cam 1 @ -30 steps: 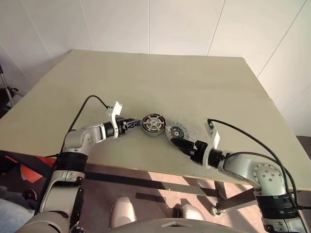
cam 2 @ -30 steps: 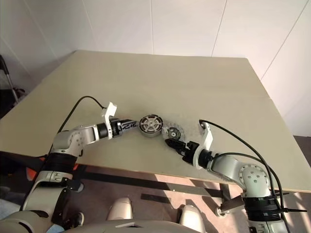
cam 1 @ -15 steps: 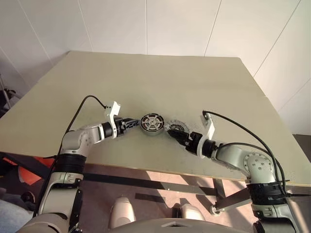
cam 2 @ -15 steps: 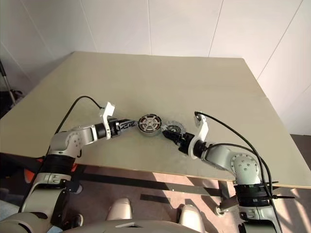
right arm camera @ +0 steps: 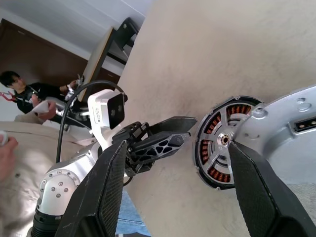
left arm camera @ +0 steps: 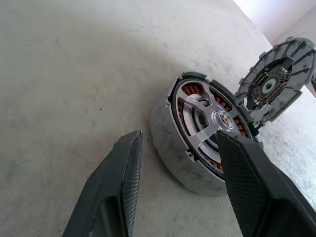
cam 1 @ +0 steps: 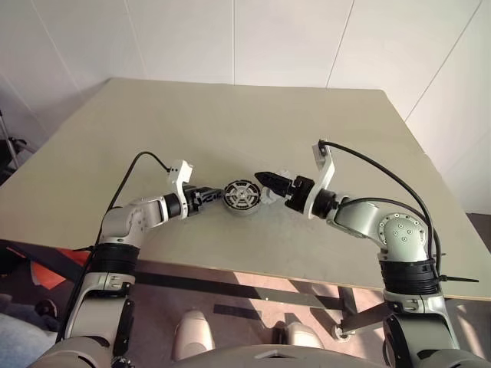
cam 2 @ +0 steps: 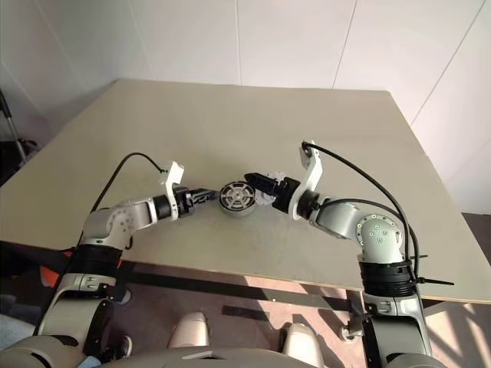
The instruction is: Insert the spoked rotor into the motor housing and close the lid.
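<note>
Since a second ago the right gripper (cam 1: 264, 179) has risen off the table (cam 1: 253, 115) with its fingers open and the lid (left arm camera: 274, 79) on edge outside them, now tilted just beside the motor housing (cam 1: 243, 197). Housing sits near the table's near edge, about midway along it, spoked rotor (left arm camera: 209, 123) already seated inside. Left gripper (cam 1: 212, 195) unmoved, fingers parted around the housing's side, contact unclear.

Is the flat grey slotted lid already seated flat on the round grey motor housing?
No. The lid stands tilted up beside the motor housing, whose spoked rotor shows uncovered.
</note>
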Available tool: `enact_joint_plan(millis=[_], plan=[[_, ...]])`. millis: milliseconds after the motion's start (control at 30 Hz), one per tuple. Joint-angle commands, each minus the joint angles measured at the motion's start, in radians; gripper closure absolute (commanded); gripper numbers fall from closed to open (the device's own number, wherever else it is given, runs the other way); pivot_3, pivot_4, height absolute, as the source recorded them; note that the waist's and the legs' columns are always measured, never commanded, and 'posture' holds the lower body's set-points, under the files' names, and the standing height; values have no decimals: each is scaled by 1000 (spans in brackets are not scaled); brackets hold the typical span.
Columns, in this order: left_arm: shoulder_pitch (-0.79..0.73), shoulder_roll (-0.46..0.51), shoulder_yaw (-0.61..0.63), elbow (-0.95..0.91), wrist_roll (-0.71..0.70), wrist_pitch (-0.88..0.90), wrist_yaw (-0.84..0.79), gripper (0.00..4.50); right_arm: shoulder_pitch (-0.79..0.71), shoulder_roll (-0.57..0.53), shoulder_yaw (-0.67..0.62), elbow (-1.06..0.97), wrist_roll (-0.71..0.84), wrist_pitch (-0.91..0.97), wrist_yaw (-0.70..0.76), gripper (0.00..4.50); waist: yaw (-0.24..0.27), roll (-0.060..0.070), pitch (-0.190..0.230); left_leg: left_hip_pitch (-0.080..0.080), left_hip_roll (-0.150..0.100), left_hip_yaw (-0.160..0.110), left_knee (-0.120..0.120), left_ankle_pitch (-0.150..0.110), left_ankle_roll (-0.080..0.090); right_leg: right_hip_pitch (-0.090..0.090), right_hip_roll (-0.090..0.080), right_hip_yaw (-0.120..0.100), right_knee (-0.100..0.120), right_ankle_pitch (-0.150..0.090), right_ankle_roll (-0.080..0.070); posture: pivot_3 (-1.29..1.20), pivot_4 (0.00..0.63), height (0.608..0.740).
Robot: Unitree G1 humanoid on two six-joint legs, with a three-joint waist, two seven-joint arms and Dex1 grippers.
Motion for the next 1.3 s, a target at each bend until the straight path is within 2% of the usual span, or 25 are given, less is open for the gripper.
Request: enact_joint_plan(millis=[33,133,300,567,733,900,1033,1300], plan=[[-1,1,20,-34,-9,-19,6,1971,-41,37,10,17,-49,1,26,843,-1,0,0,0,0,0,0,0,0,0,0,0,0,-1,2,0,0,740],[3,3,27,-41,-12,-18,10,1971,-46,63,14,33,-93,10,45,843,0,0,0,1,0,0,0,1,-1,0,0,0,0,-3,4,0,0,740],[15,4,32,-54,-13,-18,17,1971,-56,78,16,47,-174,27,81,843,2,0,0,0,0,0,0,1,-1,0,0,0,0,0,0,0,0,740],[22,0,34,-57,-12,-22,21,1971,-67,46,16,-42,-269,39,168,843,1,0,0,0,0,0,0,0,-1,0,0,0,0,0,0,0,0,740],[15,-5,31,-46,-10,-28,17,1971,-64,-19,114,-98,-566,-147,308,843,3,0,0,1,0,0,0,1,-1,0,0,0,0,-1,2,0,0,740],[4,-1,32,-35,-9,-32,12,1971,-72,-35,195,46,-805,-306,438,843,1,0,0,1,0,0,0,1,-1,0,0,0,0,-1,3,0,0,740],[5,-1,34,-36,-9,-34,14,1971,-97,1,201,145,-889,-355,495,28,1,0,0,1,0,0,0,1,-1,0,0,0,0,1,-1,0,0,740],[19,-2,42,-55,-14,-32,25,1971,-133,61,175,215,-1000,-395,527,28,-1,0,0,1,0,0,0,0,0,0,0,0,0,1,-2,0,0,740]])
